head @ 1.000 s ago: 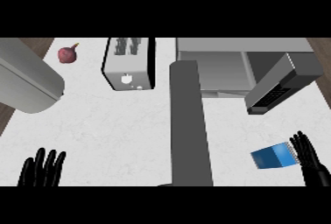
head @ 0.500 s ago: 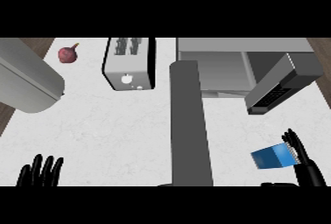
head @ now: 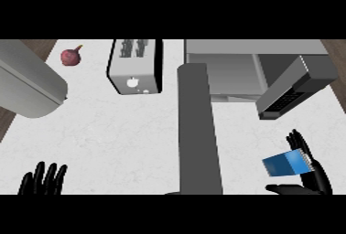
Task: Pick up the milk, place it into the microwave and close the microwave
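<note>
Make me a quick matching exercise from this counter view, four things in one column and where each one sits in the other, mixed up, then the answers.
Things:
1. milk carton
2. toaster
3. red onion
4. left robot hand

Places:
A. far left corner of the counter
B. lower left edge, fingers up
C. beside the right robot hand, lower right
D. back of the counter, left of the microwave

Pairs: 1-C, 2-D, 3-A, 4-B

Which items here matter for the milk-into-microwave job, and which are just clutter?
Job:
milk, at the right hand
microwave, its door open

Lying about:
toaster
red onion
left hand, resting open at the lower left
</note>
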